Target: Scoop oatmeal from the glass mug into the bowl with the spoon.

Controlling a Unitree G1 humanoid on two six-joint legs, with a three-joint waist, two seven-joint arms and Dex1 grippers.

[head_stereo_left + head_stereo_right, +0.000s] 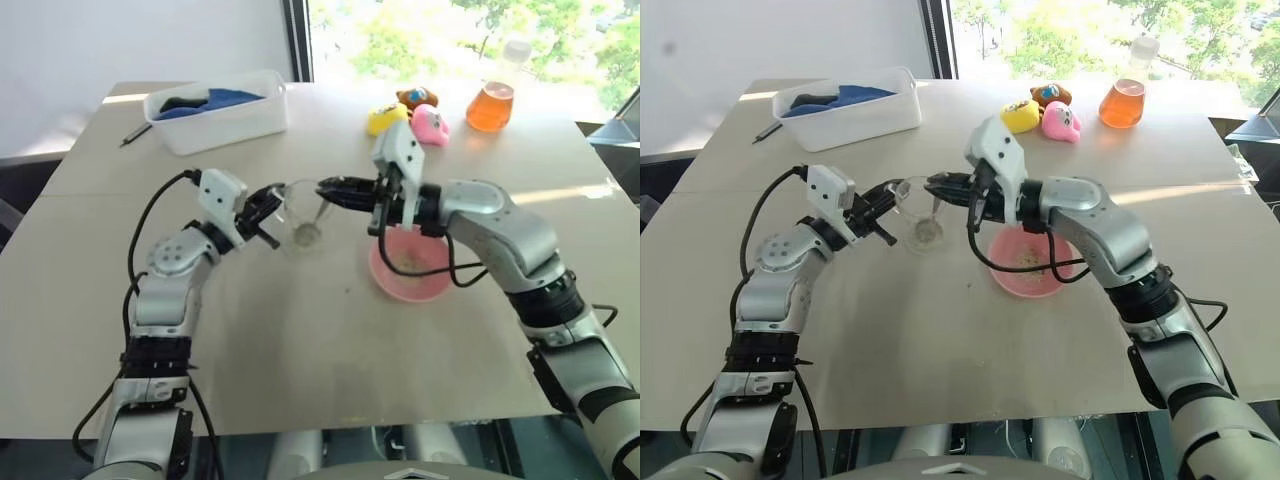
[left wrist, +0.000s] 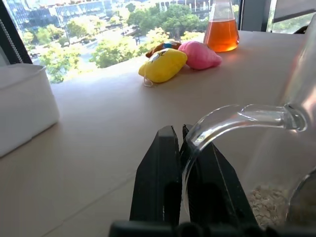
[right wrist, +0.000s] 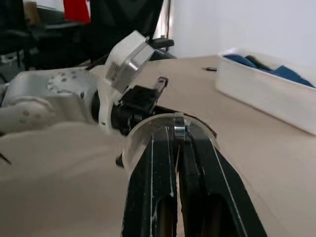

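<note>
Left claw (image 1: 268, 212) pinched tight on the handle of the glass mug (image 1: 304, 216); in the left wrist view the clear handle loop sits between its fingers (image 2: 160, 168). Mug stands upright near the middle of the bench (image 1: 300, 340). Small pale clump of oatmeal (image 2: 269, 205) lies at the mug's bottom.

Right claw (image 1: 330, 188) reaches level across the mug's rim, fingers pressed together on the spoon (image 1: 322, 208); thin metal handle slants down into the mug. Spoon bowl too small to make out.

Pink bowl (image 1: 410, 268) just beside the mug, toward the bench's right edge, partly under the right forearm; a few oat specks inside.

White tub (image 1: 220, 110) at the far left corner; flask of orange liquid (image 1: 491, 105) and soft toys (image 1: 410, 115) along the far edge.
</note>
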